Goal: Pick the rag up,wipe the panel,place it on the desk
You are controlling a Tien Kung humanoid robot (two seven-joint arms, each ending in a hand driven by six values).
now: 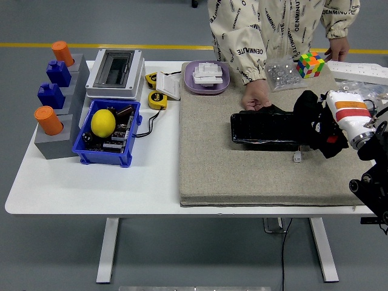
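Lettering on the person's jacket [267, 27] reads "DENMINUTE"; right robot hand [324, 124] clutches the black rag [306, 112] against the panel's [264, 130] right end.

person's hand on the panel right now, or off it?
Touching. In the head view the person's hand rests on the far edge of the black panel, with no gap visible between them.

Two orange cylinders [48, 120] — two blue blocks [51, 96] — two tape measures [158, 99], one lemon [103, 122], one puzzle cube [311, 65].
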